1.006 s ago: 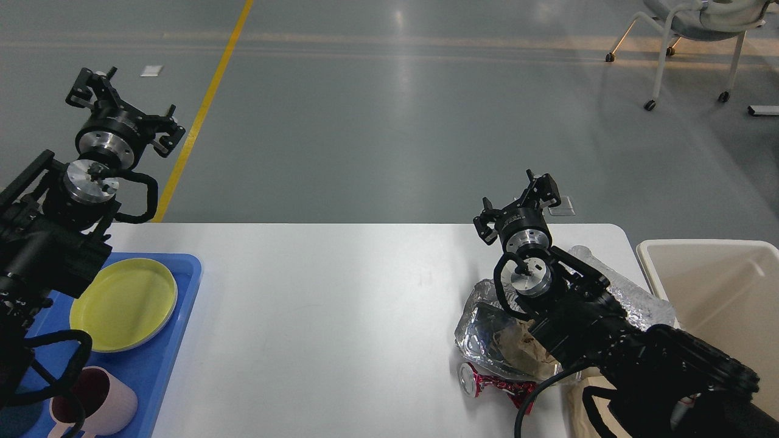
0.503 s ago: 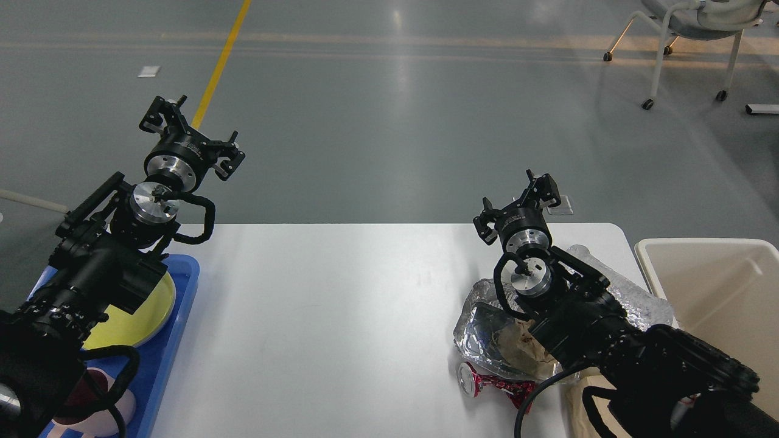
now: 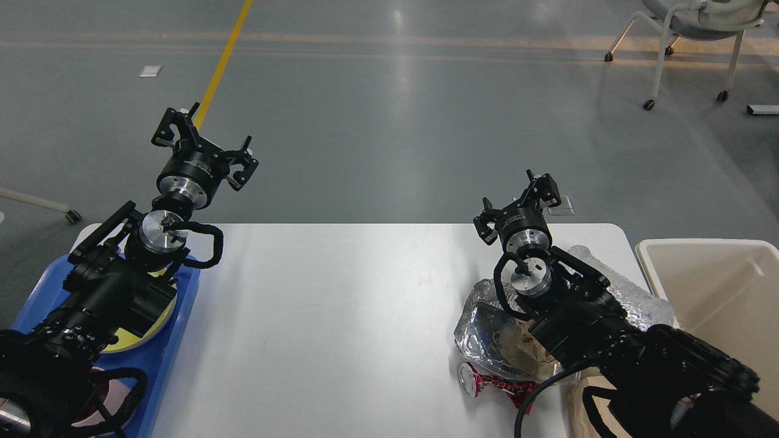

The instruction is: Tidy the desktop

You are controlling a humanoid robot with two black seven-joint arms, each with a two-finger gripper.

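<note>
Both of my jaw pairs stand apart and hold nothing: my left gripper [image 3: 204,141] is raised beyond the far left edge of the desktop [image 3: 341,316], and my right gripper [image 3: 517,204] hangs above the far right part of it, over the litter. That white desktop lies straight ahead of me, spanning nearly the whole lower half of the view, bare through its middle. I judge that I am between grasps, with the rubbish on the right not yet dealt with. The next move, as I read it, calls for lowering my right gripper onto one piece of the heap and carrying it to the cream bin [image 3: 712,286] that sits just beside the table's right end; the crumpled stuff will likely give and slip, so a deep bite is wise. Counting: one blue tray [image 3: 182,316] at the left, with one yellow plate [image 3: 143,331] and one pink cup [image 3: 122,401] in it, both partly hidden by my left arm; one crinkled foil sheet [image 3: 633,298], one crushed red can [image 3: 487,383], some brown paper [image 3: 517,350]; one bin.
</note>
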